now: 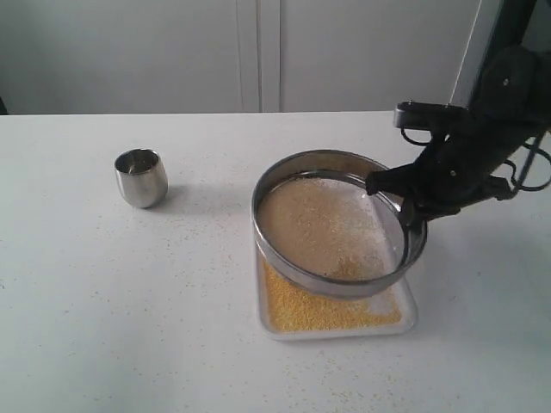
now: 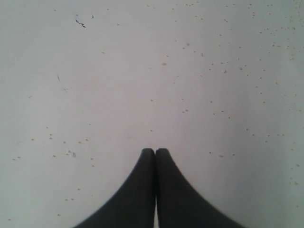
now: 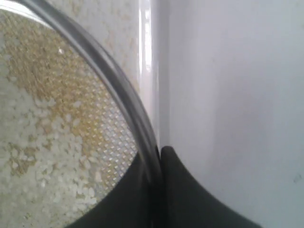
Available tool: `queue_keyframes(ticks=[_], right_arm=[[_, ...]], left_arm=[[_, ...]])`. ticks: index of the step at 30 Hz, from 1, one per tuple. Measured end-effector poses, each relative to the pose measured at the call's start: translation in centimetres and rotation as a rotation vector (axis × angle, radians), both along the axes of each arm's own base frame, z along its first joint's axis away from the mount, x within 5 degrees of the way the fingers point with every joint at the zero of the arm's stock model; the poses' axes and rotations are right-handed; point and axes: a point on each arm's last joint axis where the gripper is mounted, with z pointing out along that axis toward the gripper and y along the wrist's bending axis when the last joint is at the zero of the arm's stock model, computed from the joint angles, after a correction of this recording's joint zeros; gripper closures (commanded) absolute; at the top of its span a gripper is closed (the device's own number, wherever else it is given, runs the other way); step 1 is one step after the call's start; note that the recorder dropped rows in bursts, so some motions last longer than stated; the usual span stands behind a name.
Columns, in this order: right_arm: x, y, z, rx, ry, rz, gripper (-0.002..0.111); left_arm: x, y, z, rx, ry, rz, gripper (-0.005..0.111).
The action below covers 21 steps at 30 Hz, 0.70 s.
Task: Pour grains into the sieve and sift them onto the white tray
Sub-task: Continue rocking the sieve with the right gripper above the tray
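The sieve [image 1: 337, 285], a wide steel ring with mesh, hangs tilted just above the white tray [image 1: 411, 318]. My right gripper [image 1: 405, 209] is shut on the sieve's right rim; in the right wrist view the fingers [image 3: 159, 154] pinch the rim [image 3: 109, 76]. Pale whitish grains [image 1: 314, 222] cover the mesh, with a small yellow patch at the low side [image 3: 42, 142]. Golden granules [image 1: 318, 311] lie spread over the tray below. My left gripper [image 2: 155, 151] is shut on nothing over bare table and does not show in the exterior view.
A small steel cup [image 1: 141, 177] stands upright at the left of the white table [image 1: 129, 301]. Stray granules [image 2: 223, 71] dot the tabletop under the left gripper. White cabinet doors [image 1: 258, 52] run behind the table's far edge.
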Motion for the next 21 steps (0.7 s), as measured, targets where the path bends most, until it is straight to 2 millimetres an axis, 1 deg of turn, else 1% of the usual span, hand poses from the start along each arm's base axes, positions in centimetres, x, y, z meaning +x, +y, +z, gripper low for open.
queue_keyframes(ticks=[1,2,3,4,5,6,7,8,9,10,11,12,13,14,15,16,17,19,21], right_arm=[[2.1,0.6,-0.6,0.014,0.024,-0.009,0.108],[3.3,0.9,-0.5,0.021,0.046,-0.014,0.108],[3.9,1.0,-1.3,0.009,0.144,-0.006,0.108],[3.6,0.9,-1.4,-0.008,0.159,0.002,0.108],[1.6,0.3,-1.1,-0.041,0.129,0.001,0.108],[0.1,0.0,-0.3,-0.045,0.069,0.008,0.108],[0.3,0.1,0.1,-0.031,0.033,-0.002,0.108],[2.0,0.7,0.4,0.011,0.027,-0.02,0.108],[3.6,1.1,0.2,0.036,0.059,-0.031,0.108],[4.7,1.4,-0.6,0.041,0.142,-0.03,0.108],[4.4,1.2,-1.0,0.01,0.173,-0.021,0.108],[2.4,0.5,-1.1,-0.053,0.186,-0.01,0.108],[1.0,0.1,-0.4,-0.077,0.145,-0.005,0.108],[-0.9,-0.3,0.1,-0.081,0.098,0.019,0.108],[-1.1,-0.3,0.5,-0.066,0.069,0.023,0.108],[-0.6,-0.1,0.9,-0.048,0.045,0.019,0.108],[0.4,0.3,0.6,-0.037,0.043,0.016,0.108],[3.2,0.9,0.3,-0.018,0.086,-0.027,0.108],[4.2,0.7,-0.2,-0.038,0.131,-0.044,0.108]], left_arm=[[0.0,0.0,0.0,0.0,0.0,0.0,0.107],[0.0,0.0,0.0,0.0,0.0,0.0,0.107],[0.0,0.0,0.0,0.0,0.0,0.0,0.107],[0.0,0.0,0.0,0.0,0.0,0.0,0.107],[0.0,0.0,0.0,0.0,0.0,0.0,0.107],[0.0,0.0,0.0,0.0,0.0,0.0,0.107],[0.0,0.0,0.0,0.0,0.0,0.0,0.107],[0.0,0.0,0.0,0.0,0.0,0.0,0.107],[0.0,0.0,0.0,0.0,0.0,0.0,0.107],[0.0,0.0,0.0,0.0,0.0,0.0,0.107],[0.0,0.0,0.0,0.0,0.0,0.0,0.107],[0.0,0.0,0.0,0.0,0.0,0.0,0.107],[0.0,0.0,0.0,0.0,0.0,0.0,0.107],[0.0,0.0,0.0,0.0,0.0,0.0,0.107],[0.0,0.0,0.0,0.0,0.0,0.0,0.107],[0.0,0.0,0.0,0.0,0.0,0.0,0.107],[0.0,0.0,0.0,0.0,0.0,0.0,0.107],[0.0,0.0,0.0,0.0,0.0,0.0,0.107],[0.0,0.0,0.0,0.0,0.0,0.0,0.107]])
